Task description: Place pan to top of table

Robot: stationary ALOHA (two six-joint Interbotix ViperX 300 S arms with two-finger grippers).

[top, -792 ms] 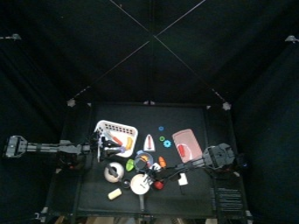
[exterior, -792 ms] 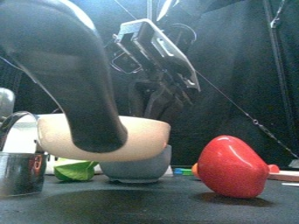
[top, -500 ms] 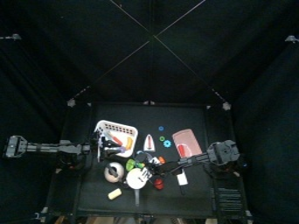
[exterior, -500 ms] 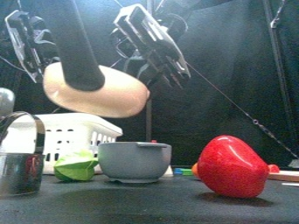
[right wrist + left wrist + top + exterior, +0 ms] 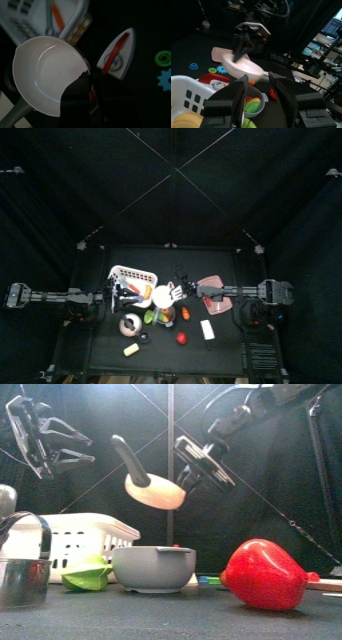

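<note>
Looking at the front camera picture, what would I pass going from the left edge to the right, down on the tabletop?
Metal cup → white slatted basket → green piece → grey bowl → red pepper-like thing. The pan hangs in the air above them, held by the right gripper.

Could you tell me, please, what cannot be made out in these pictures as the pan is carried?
- Small whitish round pan: in the right wrist view, the right tool covers part of its rim, hiding the contact.
- White slatted plastic basket: its contents are hidden in the front view by its wall.
- Small coloured items on the black table: too small to identify in the top view.
- Left tool: hangs empty.
</note>
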